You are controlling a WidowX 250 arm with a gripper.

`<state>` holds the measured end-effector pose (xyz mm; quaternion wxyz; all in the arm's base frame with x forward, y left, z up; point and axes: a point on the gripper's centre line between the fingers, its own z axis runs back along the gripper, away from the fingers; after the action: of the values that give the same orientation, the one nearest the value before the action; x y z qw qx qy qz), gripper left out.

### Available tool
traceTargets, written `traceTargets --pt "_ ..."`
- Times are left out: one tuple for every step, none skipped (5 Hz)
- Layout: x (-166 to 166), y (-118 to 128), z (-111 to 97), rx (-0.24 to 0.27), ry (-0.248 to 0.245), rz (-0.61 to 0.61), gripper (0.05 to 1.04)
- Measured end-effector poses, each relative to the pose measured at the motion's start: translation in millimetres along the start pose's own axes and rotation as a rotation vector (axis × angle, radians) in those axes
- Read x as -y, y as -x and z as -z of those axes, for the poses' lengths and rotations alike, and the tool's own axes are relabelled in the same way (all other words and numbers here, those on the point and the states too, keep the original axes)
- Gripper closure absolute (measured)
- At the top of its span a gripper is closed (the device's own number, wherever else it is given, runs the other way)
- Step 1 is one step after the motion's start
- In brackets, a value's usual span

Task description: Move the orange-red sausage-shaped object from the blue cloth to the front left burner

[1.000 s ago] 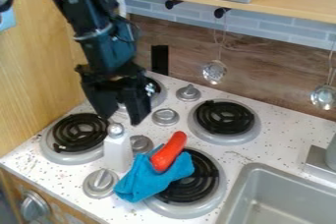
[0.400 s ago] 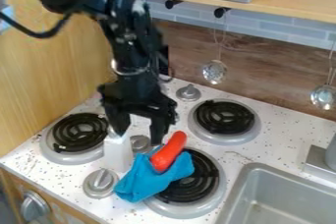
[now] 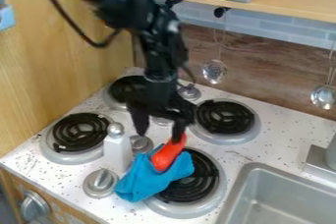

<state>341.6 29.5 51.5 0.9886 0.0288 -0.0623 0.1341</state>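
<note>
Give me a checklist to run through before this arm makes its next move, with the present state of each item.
1. Claw open: ok, its fingers stand apart.
2. Red object between the fingers: not ok, one finger overlaps its upper end in this view, the other is off to the side.
3. Finger clear of the red object: cannot tell, contact is not clear at this angle.
4. Red object supported: ok, it lies on the blue cloth.
5. White bottle upright: ok, it stands beside the cloth.
6. Burner under the cloth's edge uncovered: not ok, the cloth overlaps part of it.
</note>
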Motion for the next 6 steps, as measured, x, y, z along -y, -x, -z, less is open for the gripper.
traceTargets --pt "8.2 -17.5 9.2 -0.006 -0.015 -0.016 0.086" --pt "10.9 -27.1 22.8 -0.023 -0.026 -0.026 0.086" --pt "13.7 -32.2 31.4 -0.037 -0.038 -0.031 0.086" --pt "22.1 -34.6 37.4 -0.047 -0.046 -0.017 0.086" --pt "23.2 -31.3 40.8 -0.067 -0.052 -0.026 0.118" --pt "23.7 -30.9 41.4 -0.069 -0.049 -0.031 0.392"
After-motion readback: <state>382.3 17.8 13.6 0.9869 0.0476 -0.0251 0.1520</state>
